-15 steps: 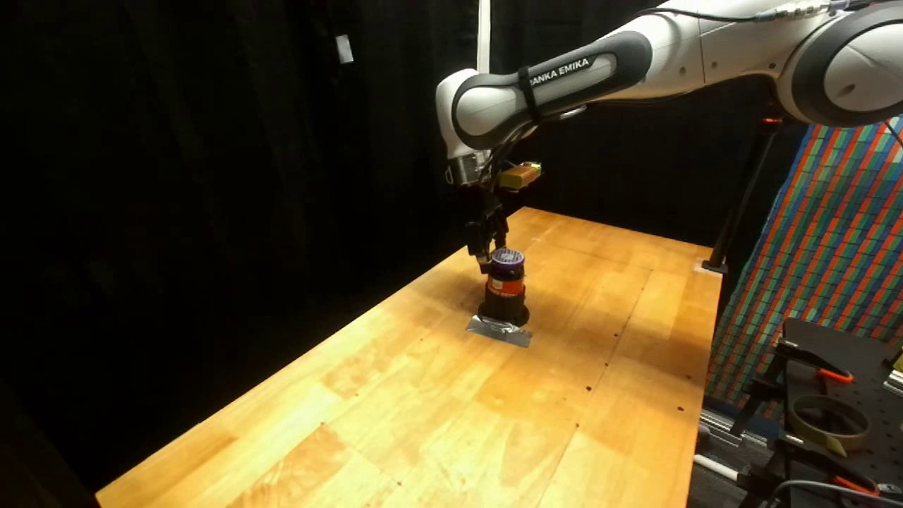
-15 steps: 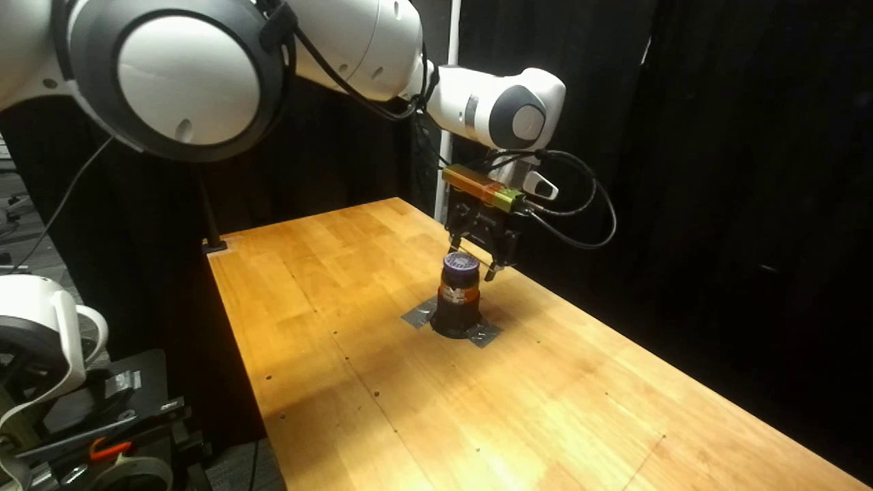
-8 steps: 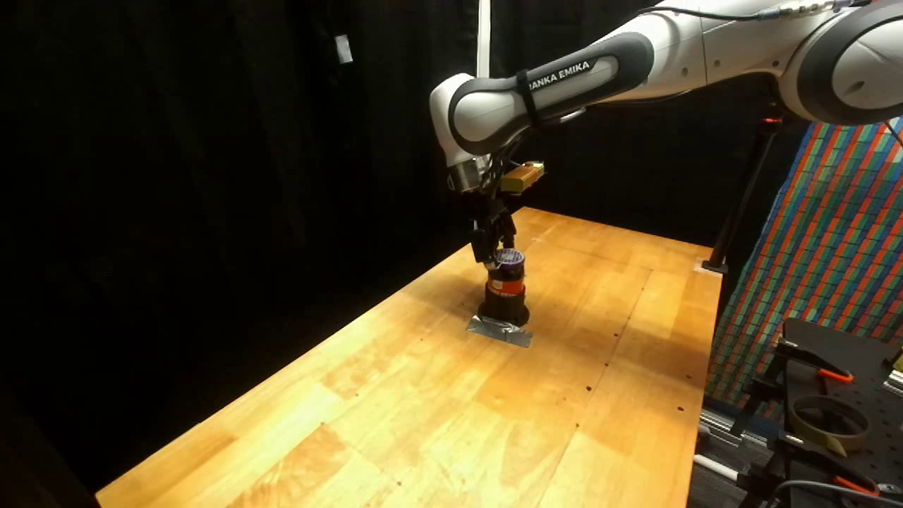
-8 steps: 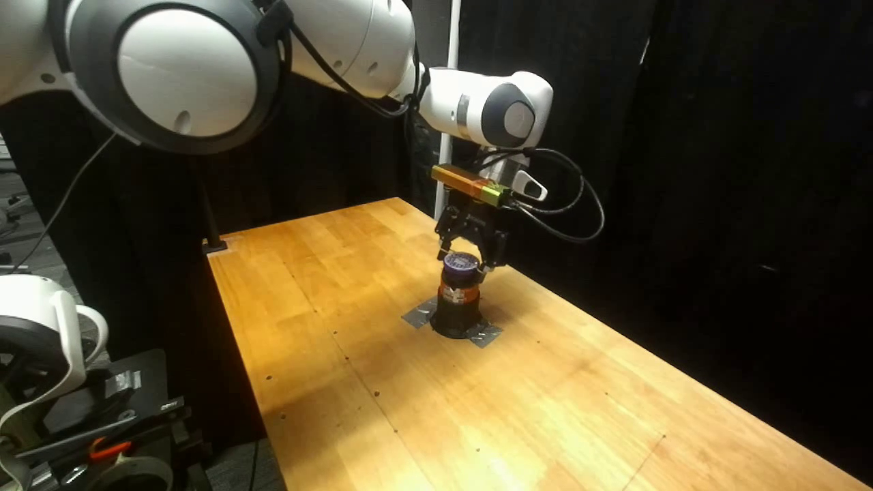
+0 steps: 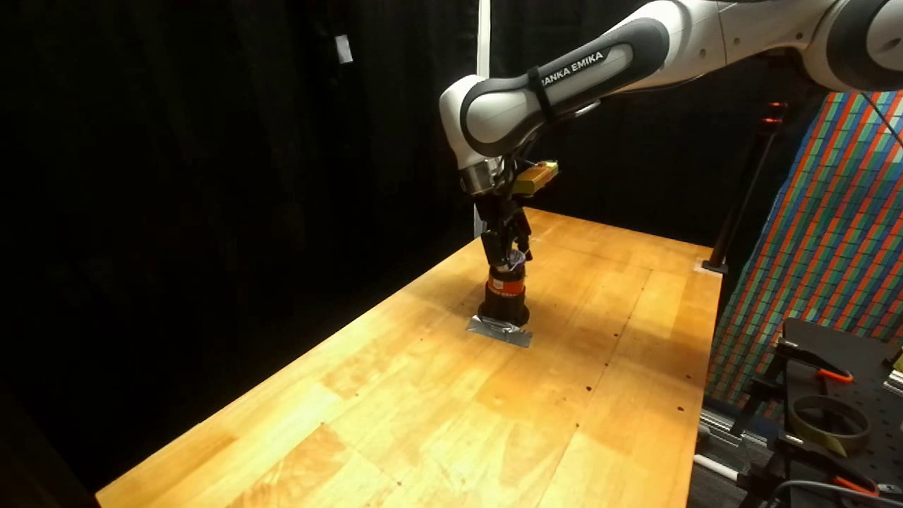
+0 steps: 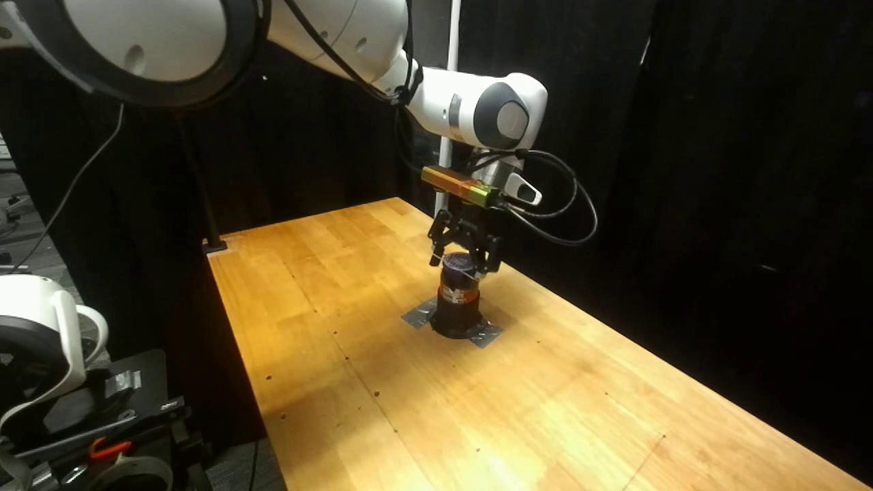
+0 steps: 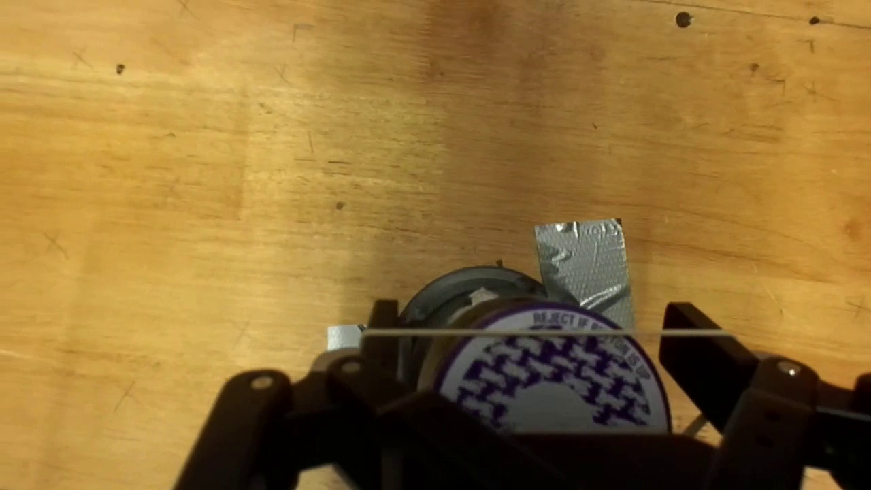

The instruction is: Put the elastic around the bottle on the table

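1. Spanning the gap between the black jointed fingers (image 7: 708, 371), the thin pale elastic (image 7: 544, 333) runs taut from tip to tip, crossing the round purple-and-white lid (image 7: 554, 381) in the wrist view.
2. The fingers stand widely parted, farther than the lid is broad, bearing the elastic by its stretch; nothing looks pinched, and contact with the lid is unclear.
3. The small squat orange-and-black bottle (image 6: 458, 293) stands upright, apparently seated in a flared black base (image 6: 455, 320) held by silver duct tape (image 6: 485, 335) to the long yellowish wood plank table (image 6: 580, 382), nearer the long edge by the black curtain (image 6: 716, 204), well apart from every corner.
4. The elastic should be light, soft and springy. It is best held at two opposite places, out at the tips; slackening early could let it spring off or snag on the rim.
5. The bottle is probably stiff, smooth, perhaps glass; its taped base should steady it, so gripping it looks needless.
6. The lid reads "REJECT IF", a word crossed by the elastic, likely "BUTTON", then "IS UP". Print on the orange label (image 5: 506, 286) is too small to read. The white-and-grey robot arm (image 5: 638, 49) shows "ANKA EMIKA", the start behind a black strap (image 5: 540, 94).
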{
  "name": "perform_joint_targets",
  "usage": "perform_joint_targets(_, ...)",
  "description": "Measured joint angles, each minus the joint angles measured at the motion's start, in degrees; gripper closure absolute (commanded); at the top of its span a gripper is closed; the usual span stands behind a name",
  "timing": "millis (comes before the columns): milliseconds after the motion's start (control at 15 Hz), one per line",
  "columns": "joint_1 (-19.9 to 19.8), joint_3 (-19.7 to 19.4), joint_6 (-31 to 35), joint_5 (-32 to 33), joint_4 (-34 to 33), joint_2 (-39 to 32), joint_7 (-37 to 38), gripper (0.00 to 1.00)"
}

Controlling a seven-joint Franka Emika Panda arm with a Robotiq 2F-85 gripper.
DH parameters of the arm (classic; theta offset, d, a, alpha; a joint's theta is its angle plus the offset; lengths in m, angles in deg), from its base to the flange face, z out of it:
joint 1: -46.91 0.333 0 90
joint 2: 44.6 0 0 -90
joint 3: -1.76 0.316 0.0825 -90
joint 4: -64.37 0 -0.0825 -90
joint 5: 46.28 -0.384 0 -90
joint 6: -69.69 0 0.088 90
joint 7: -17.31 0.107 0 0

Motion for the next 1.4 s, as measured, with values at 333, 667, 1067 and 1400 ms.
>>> perform_joint_targets(333, -0.4, -0.3, 8.6, 0.0, 12.1, 7.2, 1.1, 0.01)
perform_joint_targets(667, -1.0, -0.3, 20.5, -0.3, 25.2, 14.1, 1.3, 0.47)
perform_joint_targets(1067, -1.9, -0.3, 36.0, -1.4, 39.3, 21.3, 1.2, 0.81)
perform_joint_targets(1400, -2.0, -0.3, 47.6, -1.5, 48.3, 25.7, 1.2, 0.79)
